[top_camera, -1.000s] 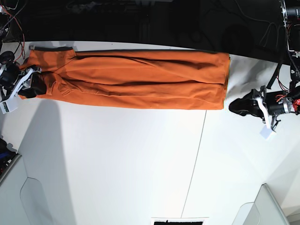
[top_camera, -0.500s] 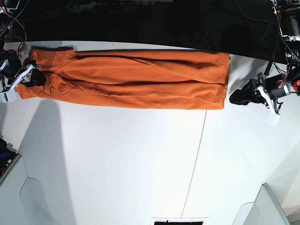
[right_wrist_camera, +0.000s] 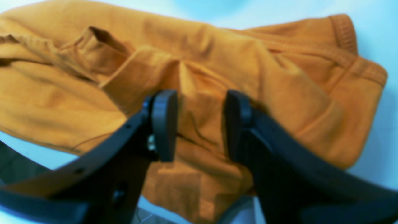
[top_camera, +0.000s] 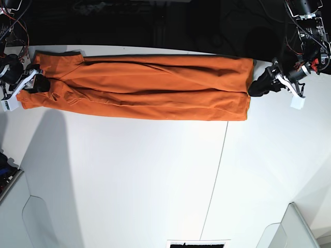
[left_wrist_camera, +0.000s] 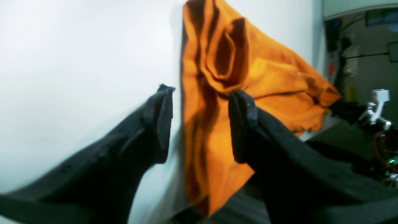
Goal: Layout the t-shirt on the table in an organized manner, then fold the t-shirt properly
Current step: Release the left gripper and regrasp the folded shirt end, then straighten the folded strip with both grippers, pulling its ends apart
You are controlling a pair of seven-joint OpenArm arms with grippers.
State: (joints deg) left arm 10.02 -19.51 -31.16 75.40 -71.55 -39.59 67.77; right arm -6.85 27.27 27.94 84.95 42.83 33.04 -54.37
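The shirt (top_camera: pixel 145 88) is lying stretched in a long folded band on the table (top_camera: pixel 129 175), likely so each arm can take one end. The left gripper (left_wrist_camera: pixel 199 121) is standing parted, its fingers (left_wrist_camera: pixel 161 121) straddling the hem edge without clamping. The right gripper (right_wrist_camera: pixel 200 124) is also gaping over the bunched collar end, nothing pinched. Beyond the white surface, dark cabling is showing.

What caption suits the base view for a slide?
Orange t-shirt folded into a long strip on the white table, a gripper at each end.
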